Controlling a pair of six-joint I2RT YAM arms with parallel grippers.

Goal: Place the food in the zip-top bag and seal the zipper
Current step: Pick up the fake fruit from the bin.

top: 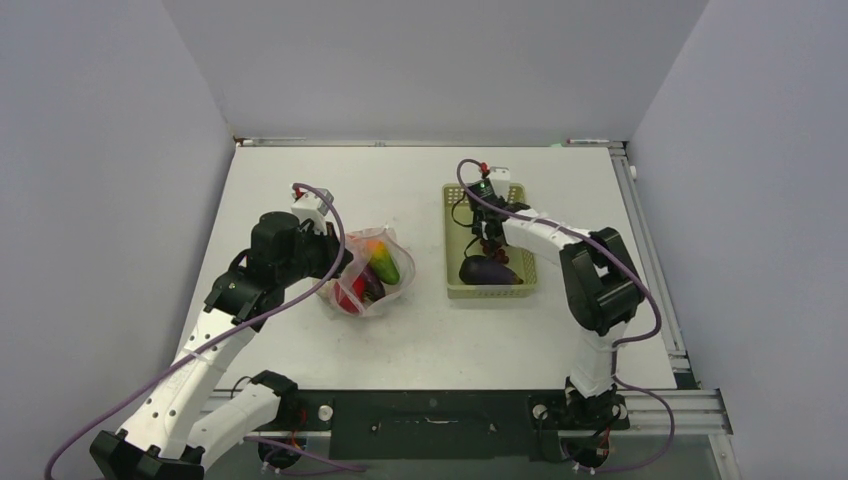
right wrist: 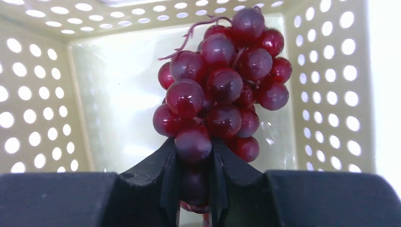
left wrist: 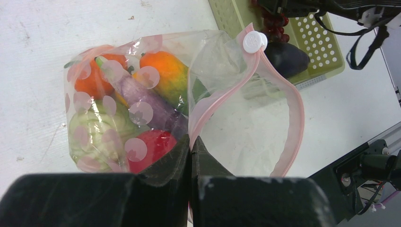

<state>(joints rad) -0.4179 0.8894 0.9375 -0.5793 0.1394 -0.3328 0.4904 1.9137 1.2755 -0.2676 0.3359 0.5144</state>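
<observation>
Nearest the arm bases, the left gripper (left wrist: 190, 142) is clamping shut on the bag (left wrist: 227, 66) at its rim, pinching the plastic just where the pink zipper (left wrist: 293, 118) strip begins. It is holding the mouth up in a wide loop that faces the basket. The white slider (left wrist: 254, 41) is sitting at the far end of the strip, so sealing has not started.

The bag is lying on the table (top: 300, 190) left of centre. It is already carrying an orange piece (left wrist: 163, 71), a red piece (left wrist: 153, 146), a pale green piece (left wrist: 97, 130) and a long purple piece (left wrist: 151, 101), all bunched at the closed end.

Farther out and to the right, the green basket (top: 455, 290) is holding a dark eggplant (top: 488, 270) near its front wall. Behind it, the right gripper (right wrist: 194, 156) is reaching down inside, fingers squeezing a grape at the end of the bunch of grapes (right wrist: 222, 85). I cannot tell whether the bunch has left the basket floor.

Step in hand, as I read it: loading, with the grapes being picked up. The next move calls for a straight lift clear of the basket wall, a carry leftwards, and a release into the held-open mouth — a grip on one grape looks slight, so it should go slowly.
</observation>
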